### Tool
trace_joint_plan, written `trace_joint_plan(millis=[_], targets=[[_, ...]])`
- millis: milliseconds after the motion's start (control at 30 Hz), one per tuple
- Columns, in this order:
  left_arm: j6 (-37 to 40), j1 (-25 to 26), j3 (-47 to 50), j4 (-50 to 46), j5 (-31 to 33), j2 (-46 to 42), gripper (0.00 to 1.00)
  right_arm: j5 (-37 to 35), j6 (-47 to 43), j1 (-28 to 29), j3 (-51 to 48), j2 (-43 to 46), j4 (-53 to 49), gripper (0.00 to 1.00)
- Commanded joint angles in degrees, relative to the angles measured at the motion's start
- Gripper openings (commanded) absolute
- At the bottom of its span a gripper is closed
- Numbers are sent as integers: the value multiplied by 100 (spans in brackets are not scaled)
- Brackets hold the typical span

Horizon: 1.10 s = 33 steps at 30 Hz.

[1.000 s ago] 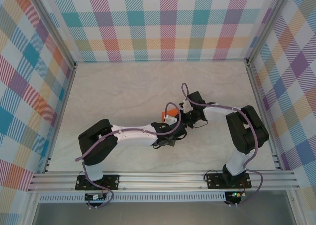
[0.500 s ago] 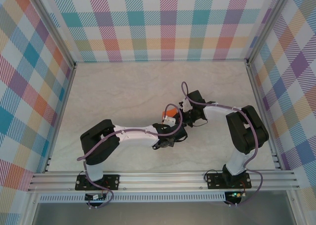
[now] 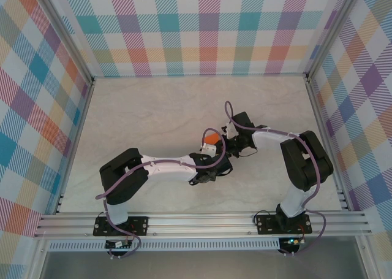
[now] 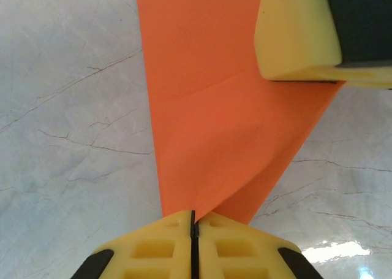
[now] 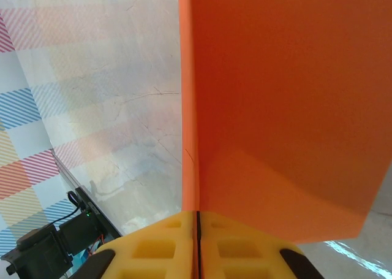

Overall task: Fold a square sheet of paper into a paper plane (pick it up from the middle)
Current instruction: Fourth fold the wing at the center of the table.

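Note:
The square sheet of paper (image 4: 208,107) is bright orange and folded into a creased wedge with a diagonal crease. From above, a small corner of the paper (image 3: 211,138) peeks out between the two wrists. My left gripper (image 4: 193,213) is shut, its yellow jaws pinching the wedge's near tip. The yellow finger (image 4: 297,30) of the other gripper holds the wedge's far side at the top right. My right gripper (image 5: 197,213) is shut on the folded edge of the paper (image 5: 282,107), which stands up from its jaws. Both grippers meet at mid-table.
The pale marbled table top (image 3: 153,113) lies under the paper. Plaid walls (image 3: 202,27) and aluminium rails (image 3: 202,221) box it in. Both arms (image 3: 165,167) cross the near middle, their cables (image 3: 229,116) looping above them.
My left gripper has closed on the tip of the paper and shifted slightly. The right gripper has kept its hold and place.

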<state>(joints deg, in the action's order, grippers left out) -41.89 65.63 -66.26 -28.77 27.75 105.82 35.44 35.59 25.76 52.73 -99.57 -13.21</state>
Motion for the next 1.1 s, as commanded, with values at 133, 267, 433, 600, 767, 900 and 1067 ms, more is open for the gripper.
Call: trace_joint_plan(millis=[133,267,433,600,767,900,1067], targets=[[-285,23,193,50,-9,14,1,151,3,4,115,12,-196,14],[-375,-113,560,578,-331,-202,0,-12,-89,11,171,184,-407,25],[-329,-391,1419,1919,-1107,-780,0,-620,-292,5,247,654,-880,39],[-356,-776,2237,3014,-1921,-1180,0,-1013,-231,-1,147,1153,-982,48],[-285,-1167,2769,3896,-2767,-1341,0,-628,-159,-1,-8,1294,-643,46],[-285,-1532,3016,4273,-3378,-1403,0,-68,-115,28,-146,1152,-188,37],[-209,-1825,3083,4424,-3904,-1345,0,272,-91,306,64,687,79,26]])
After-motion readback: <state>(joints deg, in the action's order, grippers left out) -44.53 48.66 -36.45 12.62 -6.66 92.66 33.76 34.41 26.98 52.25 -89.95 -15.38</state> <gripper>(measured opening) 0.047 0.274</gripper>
